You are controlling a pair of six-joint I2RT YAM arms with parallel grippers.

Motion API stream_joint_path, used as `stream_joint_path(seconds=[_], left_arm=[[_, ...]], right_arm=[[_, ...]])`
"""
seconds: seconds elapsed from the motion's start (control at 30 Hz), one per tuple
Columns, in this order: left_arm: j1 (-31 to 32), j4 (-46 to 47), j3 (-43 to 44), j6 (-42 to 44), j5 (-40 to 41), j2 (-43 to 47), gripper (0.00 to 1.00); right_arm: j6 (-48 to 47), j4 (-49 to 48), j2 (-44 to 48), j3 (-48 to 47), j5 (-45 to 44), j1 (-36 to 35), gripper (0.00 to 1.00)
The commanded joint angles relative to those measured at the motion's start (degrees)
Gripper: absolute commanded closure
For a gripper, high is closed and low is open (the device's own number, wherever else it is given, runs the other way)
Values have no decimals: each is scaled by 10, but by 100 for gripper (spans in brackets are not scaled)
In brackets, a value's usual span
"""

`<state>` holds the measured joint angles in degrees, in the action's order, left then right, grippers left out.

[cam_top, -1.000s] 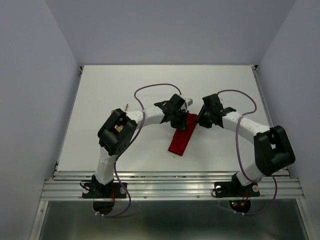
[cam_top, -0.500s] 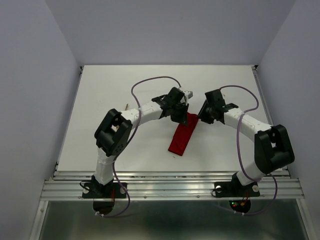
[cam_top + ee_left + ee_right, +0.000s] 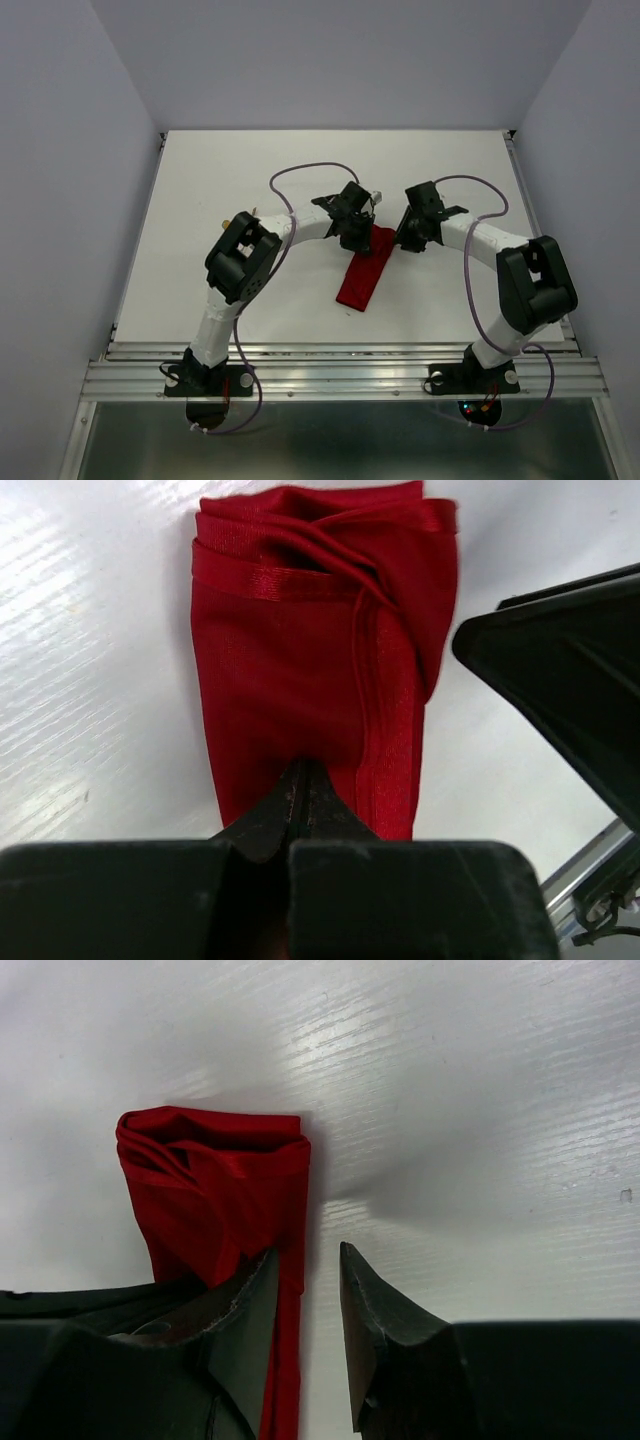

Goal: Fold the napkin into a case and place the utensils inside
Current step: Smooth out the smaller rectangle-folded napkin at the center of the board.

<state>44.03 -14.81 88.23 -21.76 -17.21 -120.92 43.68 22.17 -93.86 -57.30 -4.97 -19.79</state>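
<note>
The red case (image 3: 364, 272) has not moved; it lies folded in the middle of the surface (image 3: 220, 170). The left hand (image 3: 303, 780) stays shut tight on its far end. The right hand (image 3: 308, 1255) stays a little open at its right edge. I think the fork and knife go in next.

a robotics lab cell, i'd say: white table (image 3: 220, 180), plain grey walls (image 3: 60, 200), my arms (image 3: 305, 225) bolted to an aluminium rail (image 3: 340, 378).
</note>
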Motion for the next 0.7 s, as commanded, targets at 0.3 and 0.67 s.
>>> stream_joint_path(seconds=[0.3,0.67], left_arm=[[13,14,40,-11,-40,-27,100],[18,27,49,-5,-74,-55,100]], right_arm=[[-6,-11,-28,-33,11,4,65],[-3,-20,-36,-28,15,4,66]])
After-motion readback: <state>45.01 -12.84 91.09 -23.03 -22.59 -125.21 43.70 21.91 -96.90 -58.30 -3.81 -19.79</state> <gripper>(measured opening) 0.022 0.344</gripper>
